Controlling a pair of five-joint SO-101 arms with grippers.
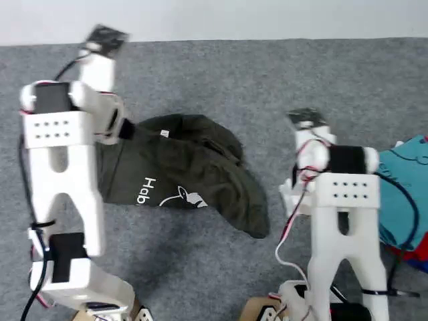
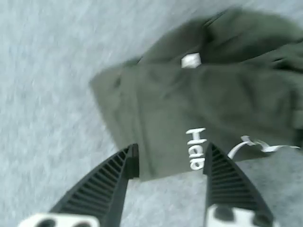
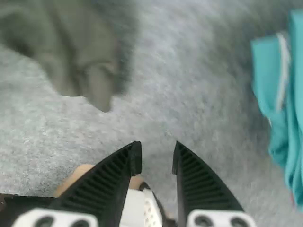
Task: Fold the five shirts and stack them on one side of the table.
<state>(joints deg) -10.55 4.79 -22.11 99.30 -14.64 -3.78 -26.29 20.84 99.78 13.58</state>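
Ribbed left pincer (image 2: 171, 150), crumpled olive shirt (image 2: 213, 90), felted table (image 2: 47, 94)

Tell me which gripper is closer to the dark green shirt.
Left. The left gripper hangs open over the edge of the dark green shirt; the right gripper is over carpet, between that shirt and the teal shirt.

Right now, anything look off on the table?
The dark green shirt lies crumpled in the middle of the table, one side bunched over itself rather than folded flat. The teal shirt at the high view's right edge is folded.
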